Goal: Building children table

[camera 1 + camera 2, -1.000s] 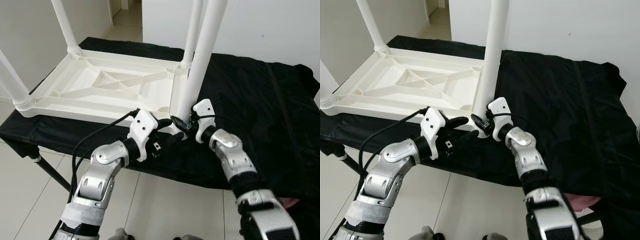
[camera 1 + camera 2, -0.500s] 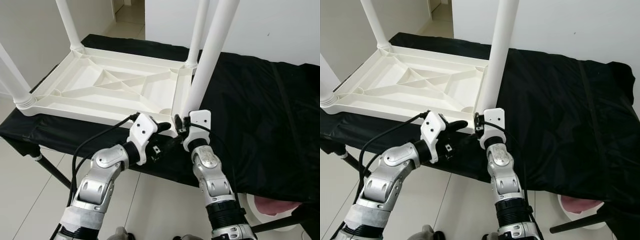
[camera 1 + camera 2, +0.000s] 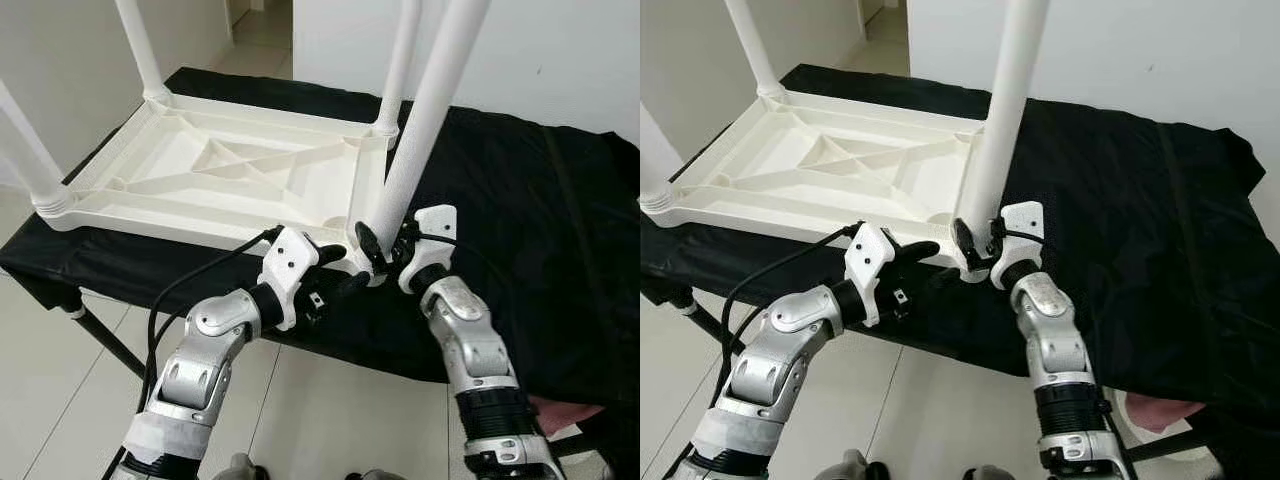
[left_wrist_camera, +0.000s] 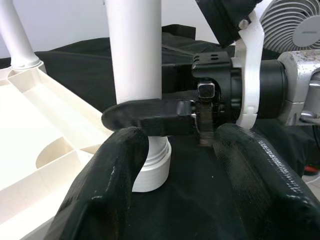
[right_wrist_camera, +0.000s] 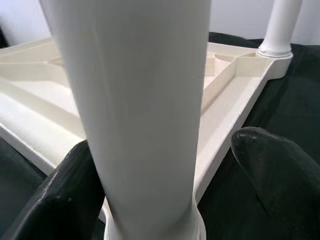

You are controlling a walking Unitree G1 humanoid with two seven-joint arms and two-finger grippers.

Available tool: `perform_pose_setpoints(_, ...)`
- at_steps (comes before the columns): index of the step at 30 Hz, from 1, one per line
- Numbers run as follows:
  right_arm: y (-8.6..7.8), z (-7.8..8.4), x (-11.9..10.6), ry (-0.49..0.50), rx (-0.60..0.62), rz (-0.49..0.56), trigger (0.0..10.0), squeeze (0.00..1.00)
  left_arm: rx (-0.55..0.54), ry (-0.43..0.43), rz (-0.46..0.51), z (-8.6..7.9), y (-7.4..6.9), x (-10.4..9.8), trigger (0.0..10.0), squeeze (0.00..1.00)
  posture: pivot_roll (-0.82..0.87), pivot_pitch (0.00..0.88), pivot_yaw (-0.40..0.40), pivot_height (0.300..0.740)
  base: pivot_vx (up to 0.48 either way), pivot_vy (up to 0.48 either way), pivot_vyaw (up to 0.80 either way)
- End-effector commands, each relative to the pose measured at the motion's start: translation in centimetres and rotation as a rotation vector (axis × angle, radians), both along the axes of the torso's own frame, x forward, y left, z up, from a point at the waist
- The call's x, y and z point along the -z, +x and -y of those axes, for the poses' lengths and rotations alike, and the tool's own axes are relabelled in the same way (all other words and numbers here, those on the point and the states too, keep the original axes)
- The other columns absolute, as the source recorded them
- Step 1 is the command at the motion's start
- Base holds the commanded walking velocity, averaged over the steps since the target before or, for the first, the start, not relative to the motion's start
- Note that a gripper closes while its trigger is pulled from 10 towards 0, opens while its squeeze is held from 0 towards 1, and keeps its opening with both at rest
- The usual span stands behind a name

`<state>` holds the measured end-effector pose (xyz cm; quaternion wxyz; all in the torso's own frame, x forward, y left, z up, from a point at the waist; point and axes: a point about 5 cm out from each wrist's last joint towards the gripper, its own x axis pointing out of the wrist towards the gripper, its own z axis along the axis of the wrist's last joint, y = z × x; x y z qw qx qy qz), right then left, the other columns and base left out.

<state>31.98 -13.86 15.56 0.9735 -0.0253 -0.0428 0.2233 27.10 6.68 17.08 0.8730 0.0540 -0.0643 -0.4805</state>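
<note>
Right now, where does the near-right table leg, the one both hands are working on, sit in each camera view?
Left eye: near-right leg rises from lower centre to the top edge.
Right eye: it stands at centre.
Left wrist: white post, upper left of centre.
Right wrist: close up at centre.
Shared landmark: the upturned tabletop corner socket holding it.

Both arms bent forward, left hand [image 3: 338, 272] and right hand [image 3: 381, 250] close together, fingers spread.
</note>
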Motion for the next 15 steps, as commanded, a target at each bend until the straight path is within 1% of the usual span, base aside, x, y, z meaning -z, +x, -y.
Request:
perform_pose_setpoints(1,0.0,0.2,0.4,-0.021,-0.056,-0.02,10.0,0.0,-0.074,-0.008,0.007,-0.2,0.4,0.0,10.0,0.0,-0.1,0.027,-0.008,0.74,0.0,0.0,0.0)
perform_pose_setpoints(2,0.1,0.4,0.5,-0.053,-0.144,-0.028,10.0,0.0,-0.076,-0.007,0.009,-0.2,0.5,-0.1,10.0,0.0,-0.11,0.029,0.004,0.74,0.0,0.0,0.0)
perform_pose_setpoints(3,0.1,0.4,0.5,-0.053,-0.144,-0.028,10.0,0.0,-0.076,-0.007,0.009,-0.2,0.5,-0.1,10.0,0.0,-0.11,0.029,0.004,0.74,0.0,0.0,0.0)
perform_pose_setpoints(4,0.6,0.5,0.7,-0.138,-0.299,-0.044,10.0,0.0,-0.08,-0.006,0.014,-0.4,0.7,-0.3,10.0,0.0,-0.1,0.031,0.011,0.74,0.0,0.0,0.0)
perform_pose_setpoints(5,0.6,0.5,0.7,-0.138,-0.299,-0.044,10.0,0.0,-0.08,-0.006,0.014,-0.4,0.7,-0.3,10.0,0.0,-0.1,0.031,0.011,0.74,0.0,0.0,0.0)
perform_pose_setpoints(6,0.8,0.5,0.8,-0.16,-0.342,-0.052,10.0,0.0,-0.081,-0.005,0.015,-0.4,0.7,-0.3,10.0,0.0,-0.1,0.031,0.011,0.74,0.0,0.0,0.0)
perform_pose_setpoints(9,1.1,0.4,0.9,-0.184,-0.367,-0.054,10.0,0.0,-0.081,-0.005,0.015,-0.4,0.7,-0.3,10.0,0.0,-0.1,0.031,0.011,0.74,0.0,0.0,0.0)
perform_pose_setpoints(10,1.4,0.1,1.0,-0.207,-0.404,-0.058,10.0,0.0,-0.082,-0.003,0.016,-0.5,0.8,-0.4,10.0,0.0,-0.09,0.033,0.015,0.74,0.0,0.0,0.0)
perform_pose_setpoints(12,2.3,-0.6,1.2,-0.247,-0.438,-0.066,10.0,0.0,-0.087,0.001,0.019,-0.7,0.8,-0.5,10.0,0.0,-0.09,0.033,0.015,0.74,0.0,0.0,0.0)
perform_pose_setpoints(15,2.6,-0.9,1.2,-0.258,-0.45,-0.07,10.0,0.0,-0.09,0.003,0.021,-0.7,0.8,-0.5,10.0,0.0,-0.09,0.033,0.015,0.74,0.0,0.0,0.0)
